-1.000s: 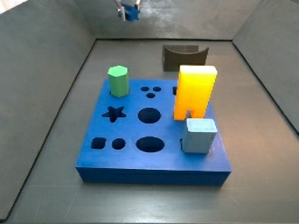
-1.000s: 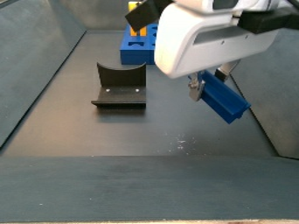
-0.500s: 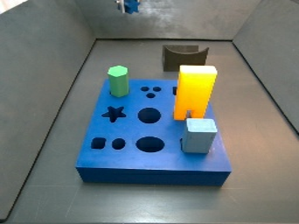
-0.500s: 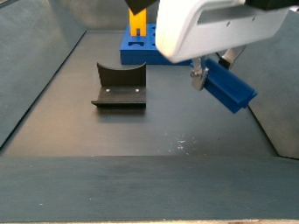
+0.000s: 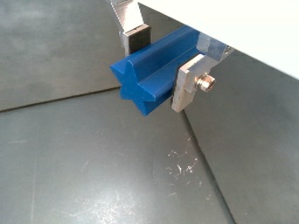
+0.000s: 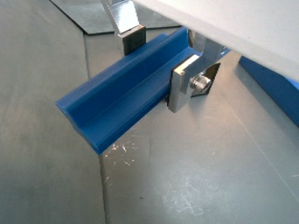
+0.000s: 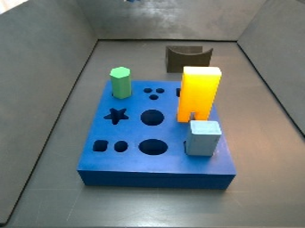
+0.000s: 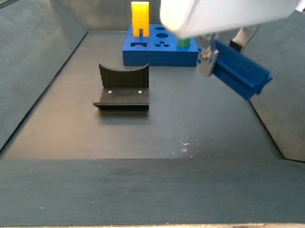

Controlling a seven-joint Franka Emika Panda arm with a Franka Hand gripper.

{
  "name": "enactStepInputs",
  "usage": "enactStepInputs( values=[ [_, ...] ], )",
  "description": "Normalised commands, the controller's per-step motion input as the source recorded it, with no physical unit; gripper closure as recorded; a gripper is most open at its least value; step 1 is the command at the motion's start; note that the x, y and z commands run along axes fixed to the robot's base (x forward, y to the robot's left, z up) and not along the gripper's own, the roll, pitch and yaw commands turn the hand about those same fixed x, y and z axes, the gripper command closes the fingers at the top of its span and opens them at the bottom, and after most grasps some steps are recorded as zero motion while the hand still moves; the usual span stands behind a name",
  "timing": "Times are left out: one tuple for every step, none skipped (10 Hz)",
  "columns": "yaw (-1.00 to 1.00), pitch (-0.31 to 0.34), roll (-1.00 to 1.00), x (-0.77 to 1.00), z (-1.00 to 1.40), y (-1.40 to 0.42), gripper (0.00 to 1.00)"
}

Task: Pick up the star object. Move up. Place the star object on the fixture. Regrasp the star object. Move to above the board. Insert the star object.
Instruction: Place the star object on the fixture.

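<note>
Star object (image 8: 243,73), a smooth blue ridged peg, sat clamped between the tool's (image 8: 222,59) flat silver fingers (image 6: 183,82), tilted in the air at 2 o'clock from the dark notched fixture (image 8: 123,87). Beyond lay the thick blue board (image 7: 155,129) on the grey desk (image 8: 143,169).
</note>
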Motion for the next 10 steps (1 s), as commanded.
enactStepInputs(
  values=[
    [0.04,0.14,0.11,-0.01,0.24,0.0,1.0],
    [-1.0,0.004,0.06,1.0,-0.26,-0.73,1.0],
    [-1.0,0.002,0.06,1.0,-0.29,-0.72,1.0],
    [-1.0,-0.014,0.07,1.0,-0.28,-0.65,1.0],
    [-1.0,-0.013,0.06,1.0,-0.25,-0.59,1.0],
    [-1.0,-0.01,0.06,1.0,-0.23,-0.53,1.0],
    [-0.81,-0.012,0.05,1.0,-0.23,-0.5,1.0],
    [-0.56,-0.009,0.03,1.0,-0.21,-0.46,1.0],
    [-0.32,-0.007,0.02,1.0,-0.2,-0.41,1.0],
    [-0.2,-0.005,0.02,1.0,-0.19,-0.36,1.0]
  ],
)
